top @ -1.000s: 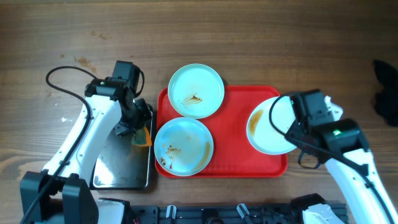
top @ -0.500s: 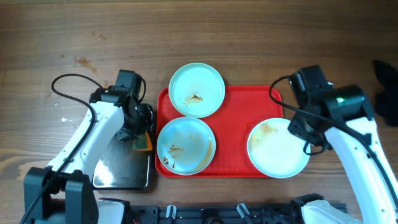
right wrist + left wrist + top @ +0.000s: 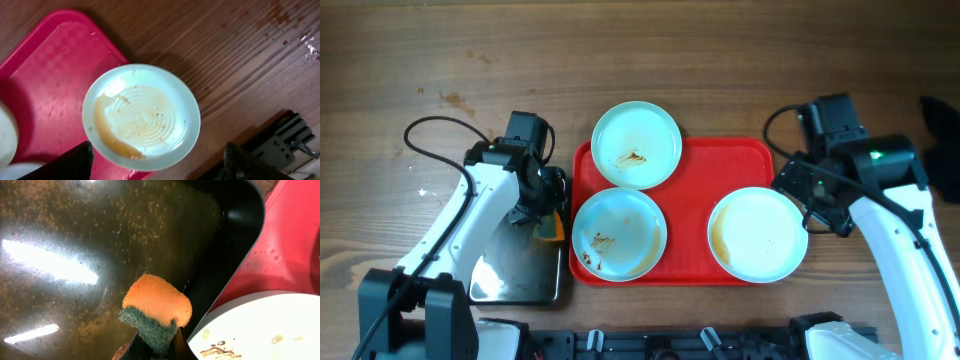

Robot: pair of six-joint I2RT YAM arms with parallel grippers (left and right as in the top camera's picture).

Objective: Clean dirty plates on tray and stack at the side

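One wooden table [image 3: 420,60] beneath all. On it, at centre, the red tray [image 3: 705,170]; just beside that at 9 o'clock, a black tray [image 3: 510,270]. Three plates next, all brown-smeared: the far plate [image 3: 636,146] at the red tray's 11 o'clock, overhanging the edge; the near plate [image 3: 617,235] at 7 o'clock; the right plate [image 3: 758,234] [image 3: 141,116] at 4 o'clock, partly off the rim over bare wood. By that one's 2 o'clock rim, the right gripper [image 3: 812,195] [image 3: 157,162], fingers [image 3: 77,159] spread wide. In the wrist view, right plate flat between them toward 12 o'clock, neither seen touching it. Over the black tray's 3 o'clock edge, the left gripper [image 3: 535,205] [image 3: 155,347], clamped on an orange-and-green sponge [image 3: 157,305] [image 3: 552,228], just beside the near plate's rim.
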